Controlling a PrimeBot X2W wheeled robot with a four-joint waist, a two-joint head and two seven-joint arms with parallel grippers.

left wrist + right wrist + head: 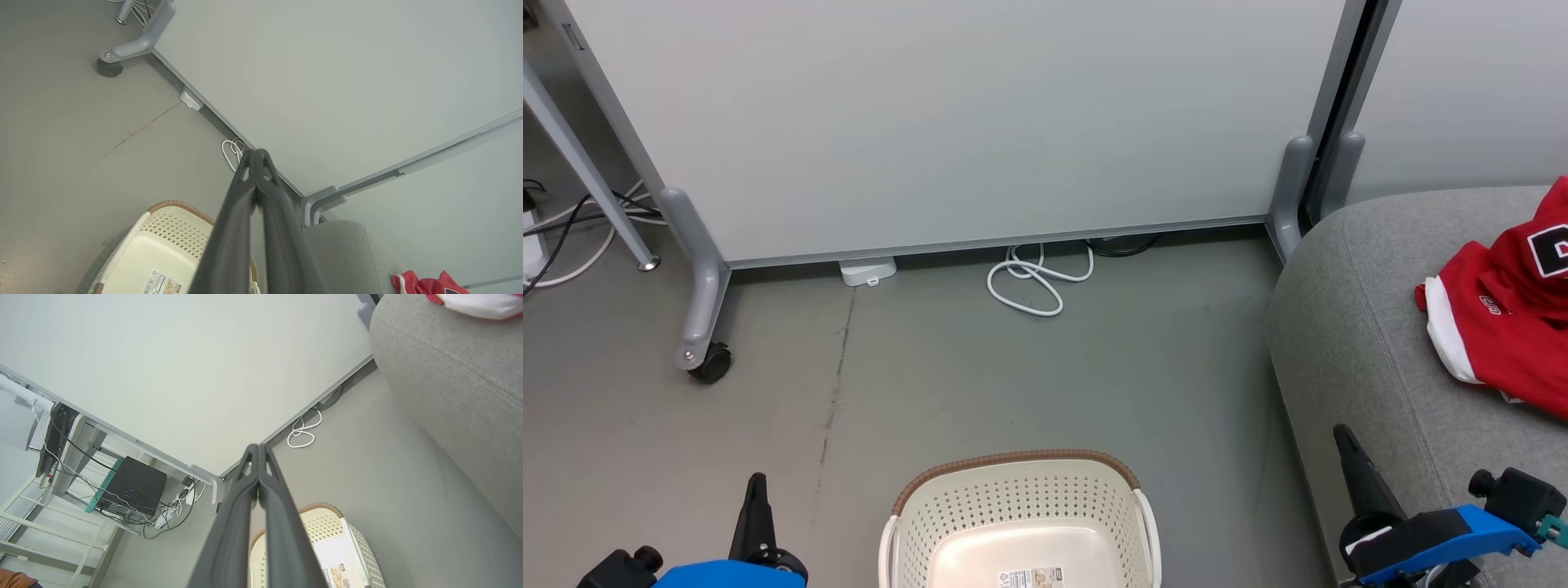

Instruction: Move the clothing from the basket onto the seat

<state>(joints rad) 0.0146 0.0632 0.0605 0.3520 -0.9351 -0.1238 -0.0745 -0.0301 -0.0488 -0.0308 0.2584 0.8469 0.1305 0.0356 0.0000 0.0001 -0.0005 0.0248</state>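
Red clothing (1507, 314) with white trim and a black-and-white letter lies on the grey seat (1347, 327) at the right; part of the clothing (425, 283) (478, 304) also shows in both wrist views. The cream basket (1021, 523) with a brown rim stands on the floor at the bottom centre, a label on its bare bottom. My left gripper (757, 482) is shut with nothing in it, left of the basket. My right gripper (1342, 434) is shut and bare, over the seat's left edge. Both wrist views show fingers pressed together: left gripper (256, 157), right gripper (257, 451).
A pale partition on castors (707, 359) stands behind the basket, with a coiled white cable (1033, 282) at its foot. Grey floor (980, 376) lies between basket and partition. A desk with a black box and cables (130, 486) shows in the right wrist view.
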